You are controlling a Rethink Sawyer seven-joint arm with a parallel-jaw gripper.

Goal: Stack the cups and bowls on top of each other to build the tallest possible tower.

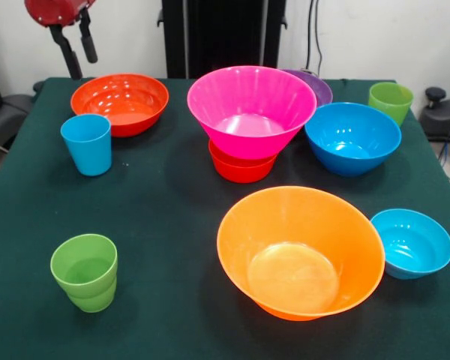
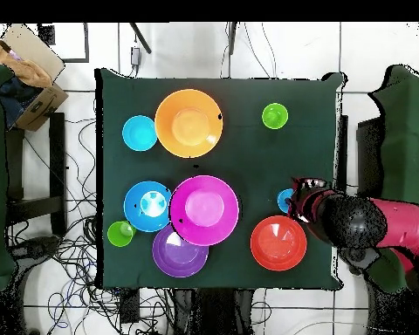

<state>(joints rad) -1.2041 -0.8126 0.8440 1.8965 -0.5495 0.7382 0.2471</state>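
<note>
My gripper (image 1: 78, 46) hangs open and empty above the table's left side, just in front of the medium red-orange bowl (image 1: 120, 101). A sky blue cup (image 1: 87, 144) stands in front of that bowl. At the centre the large pink bowl (image 1: 251, 109) rests upright on the small red-orange bowl (image 1: 240, 169), a two-piece tower. The purple bowl (image 1: 319, 86) peeks out behind it, and the blue bowl (image 1: 352, 137) is to its right. The large orange bowl (image 1: 300, 251) sits near the front with the small blue bowl (image 1: 412, 242) beside it. Lime green cups stand at front left (image 1: 85, 271) and back right (image 1: 390, 101).
The dark green table (image 1: 165, 225) carries everything. In the overhead view my arm (image 2: 370, 222) reaches in from the right and partly covers the sky blue cup (image 2: 285, 201). Chairs and cables surround the table, and a black joystick-like device (image 1: 439, 112) sits off its right edge.
</note>
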